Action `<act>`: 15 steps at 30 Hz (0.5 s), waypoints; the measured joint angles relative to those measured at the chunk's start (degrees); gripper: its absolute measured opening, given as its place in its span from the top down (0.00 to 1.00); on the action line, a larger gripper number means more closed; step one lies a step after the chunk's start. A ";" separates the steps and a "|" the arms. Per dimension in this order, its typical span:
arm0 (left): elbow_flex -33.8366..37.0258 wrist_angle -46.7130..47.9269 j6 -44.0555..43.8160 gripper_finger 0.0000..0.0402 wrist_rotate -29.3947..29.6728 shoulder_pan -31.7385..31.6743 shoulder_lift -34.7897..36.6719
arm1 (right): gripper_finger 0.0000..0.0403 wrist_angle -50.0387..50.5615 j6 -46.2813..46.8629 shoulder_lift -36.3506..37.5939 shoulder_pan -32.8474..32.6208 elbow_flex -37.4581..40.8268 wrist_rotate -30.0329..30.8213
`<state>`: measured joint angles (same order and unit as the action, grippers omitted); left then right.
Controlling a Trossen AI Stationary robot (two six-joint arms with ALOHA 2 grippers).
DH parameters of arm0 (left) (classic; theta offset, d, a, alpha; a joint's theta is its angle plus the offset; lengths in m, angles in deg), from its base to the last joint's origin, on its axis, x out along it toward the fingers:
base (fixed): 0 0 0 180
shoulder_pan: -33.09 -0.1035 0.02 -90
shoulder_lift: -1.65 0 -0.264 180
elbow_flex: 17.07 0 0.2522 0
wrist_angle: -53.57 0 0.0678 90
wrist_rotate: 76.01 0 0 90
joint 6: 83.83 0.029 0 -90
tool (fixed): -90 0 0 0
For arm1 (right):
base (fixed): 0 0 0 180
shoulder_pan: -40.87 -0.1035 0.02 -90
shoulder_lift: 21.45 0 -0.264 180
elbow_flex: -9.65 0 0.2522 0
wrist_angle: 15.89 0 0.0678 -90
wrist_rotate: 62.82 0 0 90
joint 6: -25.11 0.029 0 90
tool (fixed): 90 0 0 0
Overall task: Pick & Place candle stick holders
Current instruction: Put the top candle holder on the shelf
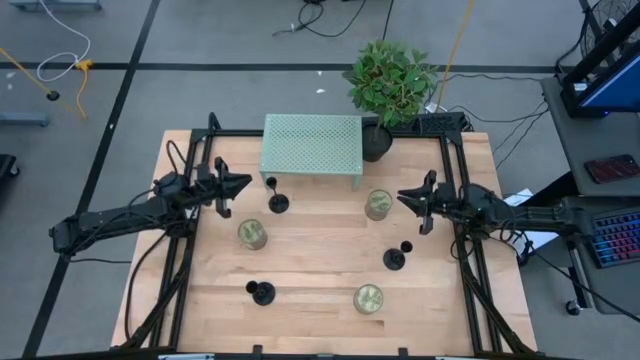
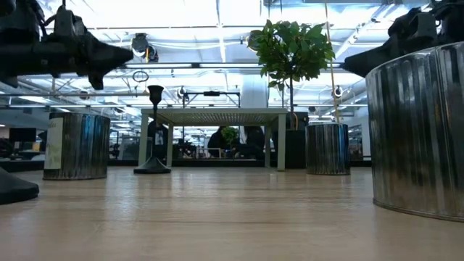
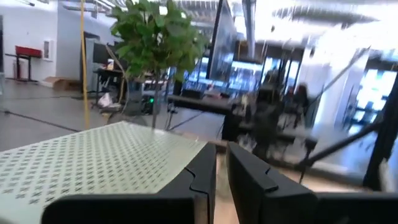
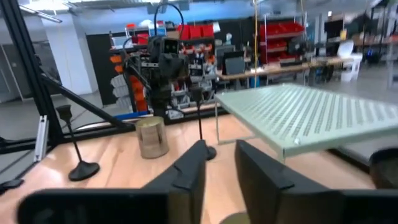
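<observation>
The three candle stick holders point(image 1: 277, 203) point(image 1: 395, 258) point(image 1: 261, 292) were black, on a pale wood-grain bench point(image 1: 310, 310). The perforated stand point(image 1: 311, 146) was mint green with a dotted hole pattern. Three ribbed tins point(image 1: 251, 233) were silvery, greenish inside. The potted plant point(image 1: 391, 80) was leafy green

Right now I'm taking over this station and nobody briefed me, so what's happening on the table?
Nothing is being handled. The left end effector and the right end effector both hang above the table, holding nothing. Three black candle holders stand untouched: one in front of the green mesh shelf at, one near the right arm, one near the front edge. Three metal cans sit among them, for example.
</observation>
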<state>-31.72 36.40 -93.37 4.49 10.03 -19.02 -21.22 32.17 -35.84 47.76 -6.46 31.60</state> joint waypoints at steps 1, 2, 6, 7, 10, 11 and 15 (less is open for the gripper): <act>0.00 1.01 0.77 0.90 0.00 0.02 -0.34 | 0.75 -0.07 0.90 -0.52 0.00 0.00 -0.02; -0.02 2.29 1.05 0.90 0.00 0.00 -0.72 | 0.72 -0.42 1.65 -1.05 0.00 0.00 -0.13; -0.02 4.71 2.36 0.87 -0.02 0.02 -3.73 | 0.58 -3.80 2.85 -3.12 0.00 0.00 -0.09; -0.02 5.03 2.85 0.85 -0.04 0.02 -4.76 | 0.55 -5.21 2.81 -3.60 0.00 0.00 -0.07; -0.02 5.11 3.32 0.74 -0.04 0.02 -8.23 | 0.48 -9.57 2.78 -4.77 0.00 0.00 -0.08; -0.02 5.29 3.36 0.70 -0.04 0.02 -9.34 | 0.46 -10.61 2.78 -5.08 0.00 0.00 -0.07; -0.02 6.41 3.43 0.54 -0.02 0.02 -14.05 | 0.43 -12.22 2.67 -5.91 0.00 0.00 -0.07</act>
<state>-31.74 42.81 -89.94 4.47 10.04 -33.07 -33.44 34.84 -41.75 47.76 -6.46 31.54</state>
